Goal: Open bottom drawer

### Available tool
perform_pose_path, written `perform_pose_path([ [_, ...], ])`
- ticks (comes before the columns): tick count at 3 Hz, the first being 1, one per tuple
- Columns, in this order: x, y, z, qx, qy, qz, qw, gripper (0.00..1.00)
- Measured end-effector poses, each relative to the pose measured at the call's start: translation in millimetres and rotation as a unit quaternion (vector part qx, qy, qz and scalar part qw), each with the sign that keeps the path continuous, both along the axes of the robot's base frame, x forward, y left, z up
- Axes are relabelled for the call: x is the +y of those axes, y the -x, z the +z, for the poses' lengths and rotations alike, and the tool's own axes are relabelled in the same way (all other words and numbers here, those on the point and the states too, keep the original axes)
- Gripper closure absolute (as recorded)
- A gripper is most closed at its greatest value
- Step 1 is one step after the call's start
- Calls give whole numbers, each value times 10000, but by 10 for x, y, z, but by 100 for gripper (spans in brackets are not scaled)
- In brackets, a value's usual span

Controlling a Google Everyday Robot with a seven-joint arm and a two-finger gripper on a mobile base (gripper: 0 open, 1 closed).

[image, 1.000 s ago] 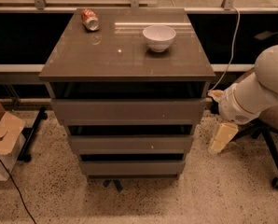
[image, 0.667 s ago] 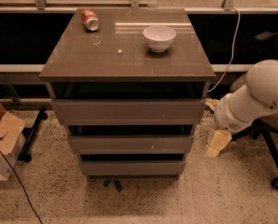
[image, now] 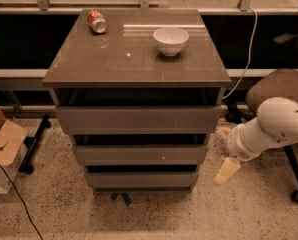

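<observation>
Bottom drawer [image: 141, 179]: lowest of the cabinet's [image: 64, 116] three fronts, close to the floor and not yet drawn out. The claw [image: 227, 170] has dropped within the last second from about middle-drawer height to hang just beside this drawer's right end, apart from it, so the approach looks under way and the pull not begun; the claw is wide open. Outward, the arm [image: 274, 126] is cut off at the right edge, the drawer's upper lip lies in shadow, and a bowl [image: 170, 40] and a tipped can [image: 96, 21] rest on the surface [image: 89, 59] above.
</observation>
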State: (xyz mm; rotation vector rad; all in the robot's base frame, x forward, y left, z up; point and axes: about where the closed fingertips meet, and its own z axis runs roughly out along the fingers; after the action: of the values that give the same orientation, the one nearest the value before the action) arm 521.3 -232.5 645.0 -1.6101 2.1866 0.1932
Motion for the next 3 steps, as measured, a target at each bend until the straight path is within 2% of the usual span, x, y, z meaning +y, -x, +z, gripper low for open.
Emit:
perform_pose_path([
  [1,49,36,-490,267,-304,-91,9991,0],
  [2,79,76,-848,643,-585,-117,9961,0],
  [3,107,83,-908,685,-514,-136,9962,0],
])
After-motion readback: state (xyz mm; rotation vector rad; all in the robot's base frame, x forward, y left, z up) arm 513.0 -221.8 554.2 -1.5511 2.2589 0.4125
